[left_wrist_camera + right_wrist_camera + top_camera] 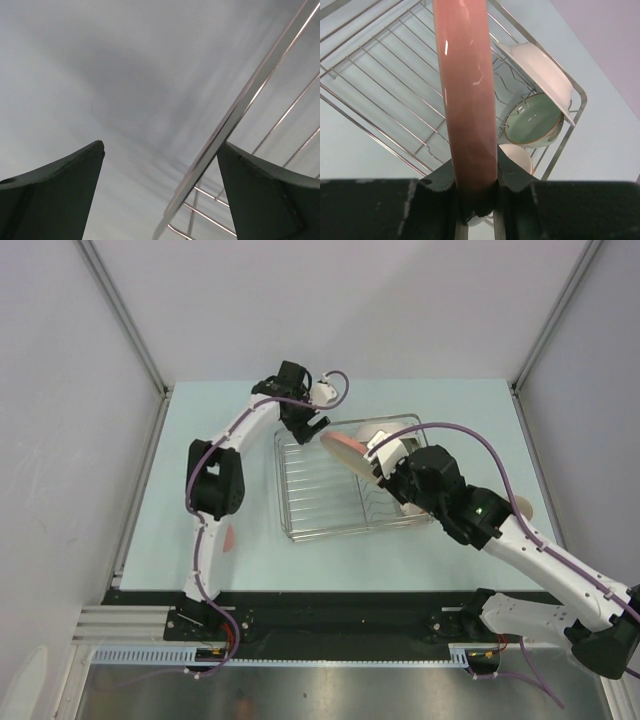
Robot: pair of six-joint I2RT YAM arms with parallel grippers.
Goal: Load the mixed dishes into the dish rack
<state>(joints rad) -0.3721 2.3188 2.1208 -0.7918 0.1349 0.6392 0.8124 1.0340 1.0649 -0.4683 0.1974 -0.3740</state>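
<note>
My right gripper (476,175) is shut on the rim of a pink plate (465,100), which stands edge-on above the dish rack (380,75). From above, that plate (345,445) hangs over the rack's (320,515) far middle, with the right gripper (385,465) beside it. A white dish (540,75), a pale green bowl (532,120) and a bowl with a white inside (517,157) lean along the rack's right side. My left gripper (312,425) is open at the rack's far left corner. The rack's rim wire (235,110) runs between its fingers, nothing gripped.
A pale plate (522,508) lies on the table to the right of the rack, partly behind my right arm. A small pink thing (230,537) peeks out by the left arm's lower link. Grey walls close in the table on three sides.
</note>
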